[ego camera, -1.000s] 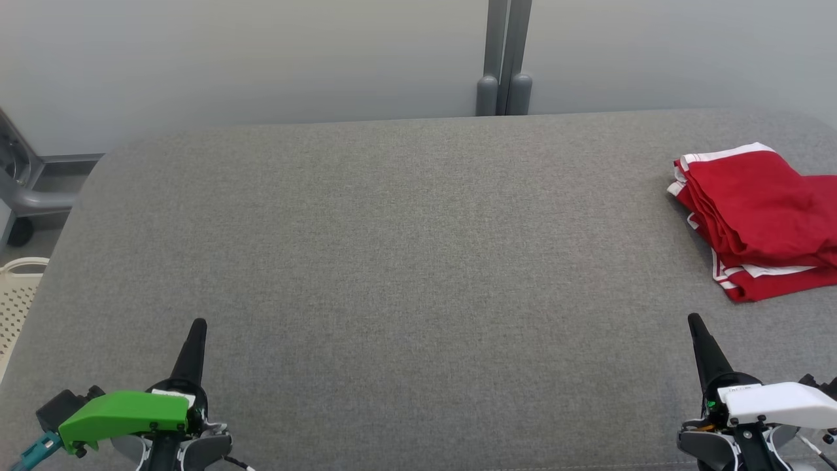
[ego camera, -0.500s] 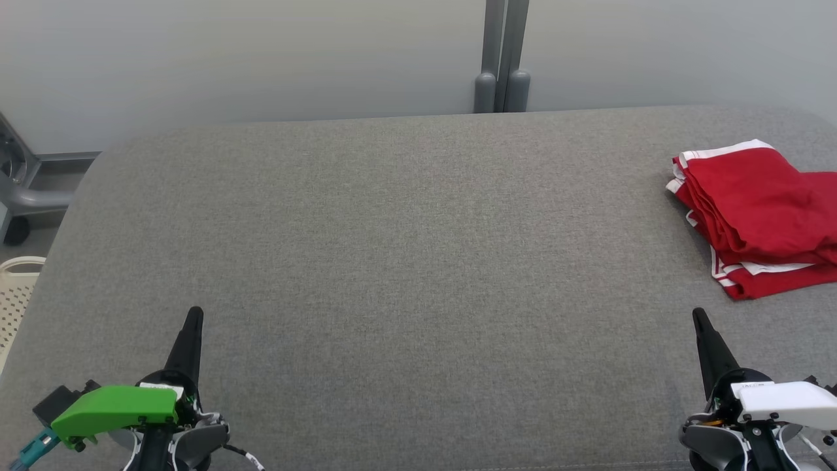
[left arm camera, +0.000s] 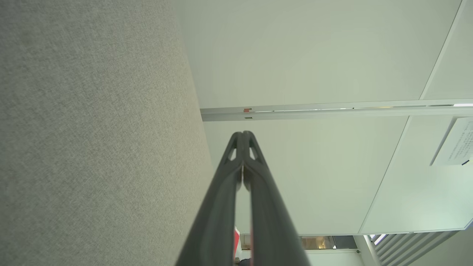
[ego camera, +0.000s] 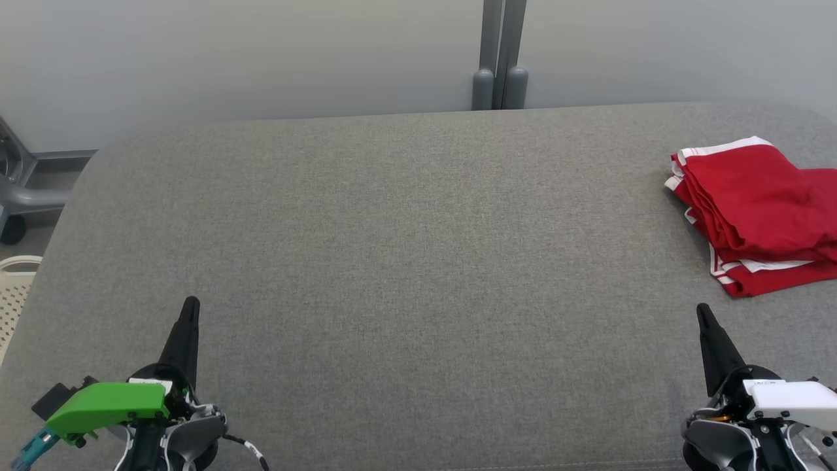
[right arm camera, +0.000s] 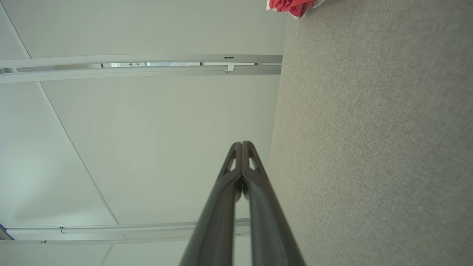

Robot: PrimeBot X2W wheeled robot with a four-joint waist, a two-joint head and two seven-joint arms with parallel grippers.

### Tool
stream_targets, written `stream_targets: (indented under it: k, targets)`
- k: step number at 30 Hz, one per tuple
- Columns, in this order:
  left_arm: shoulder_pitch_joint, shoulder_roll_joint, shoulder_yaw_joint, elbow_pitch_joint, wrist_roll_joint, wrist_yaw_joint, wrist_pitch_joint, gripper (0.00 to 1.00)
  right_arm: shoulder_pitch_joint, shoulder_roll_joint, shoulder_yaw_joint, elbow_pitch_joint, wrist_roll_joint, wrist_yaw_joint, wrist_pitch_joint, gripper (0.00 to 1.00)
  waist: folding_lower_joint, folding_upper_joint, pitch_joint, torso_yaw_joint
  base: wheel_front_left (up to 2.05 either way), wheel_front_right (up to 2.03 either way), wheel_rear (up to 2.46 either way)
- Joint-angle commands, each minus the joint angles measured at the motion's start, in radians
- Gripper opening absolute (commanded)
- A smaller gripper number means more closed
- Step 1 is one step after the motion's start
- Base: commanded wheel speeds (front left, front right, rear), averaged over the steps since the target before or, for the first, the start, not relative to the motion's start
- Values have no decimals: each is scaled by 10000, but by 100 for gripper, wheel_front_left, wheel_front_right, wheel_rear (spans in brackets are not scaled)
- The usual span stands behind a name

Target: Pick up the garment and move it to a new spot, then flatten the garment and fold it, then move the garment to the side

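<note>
The garment [ego camera: 762, 212] is red with white trim and lies folded in layers at the right edge of the grey padded table [ego camera: 405, 229]. A corner of that garment [right arm camera: 292, 5] peeks in at the top of the right wrist view. My left gripper [ego camera: 189, 307] hovers low at the front left, shut with nothing in it, far from the cloth. My right gripper [ego camera: 703, 311] is at the front right, also shut and empty, a short way in front of the garment. In each wrist view the fingertips [left arm camera: 243, 135] [right arm camera: 242, 145] press together.
A pale wall panel with a grey post [ego camera: 500, 55] stands behind the table. A white perforated basket [ego camera: 13, 294] and a grey wheeled frame [ego camera: 19, 190] sit off the table's left edge.
The whole head view has drifted slightly, so the camera moved. Both grippers have slid a little higher in the picture and stay shut. The garment lies as before.
</note>
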Motion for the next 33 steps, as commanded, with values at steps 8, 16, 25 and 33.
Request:
stream_targets:
  k: [8,16,25,33]
  targets:
    - [-189,-20,63,-23,-125,-82,55,0,18,-43,-32,-64,158,4,40,0,0,-1,6,-4,0,0,0]
    - [-188,-20,64,-22,-125,-82,55,0,18,-43,-32,-64,158,4,40,0,0,-1,6,-4,0,0,0]
    - [-188,-19,64,-23,-124,-82,54,0,18,-43,-31,-64,158,4,40,0,0,-1,6,-4,0,0,0]
    - [-187,-19,63,-24,-124,-82,55,0,18,-43,-31,-64,159,4,40,0,0,-1,6,-4,0,0,0]
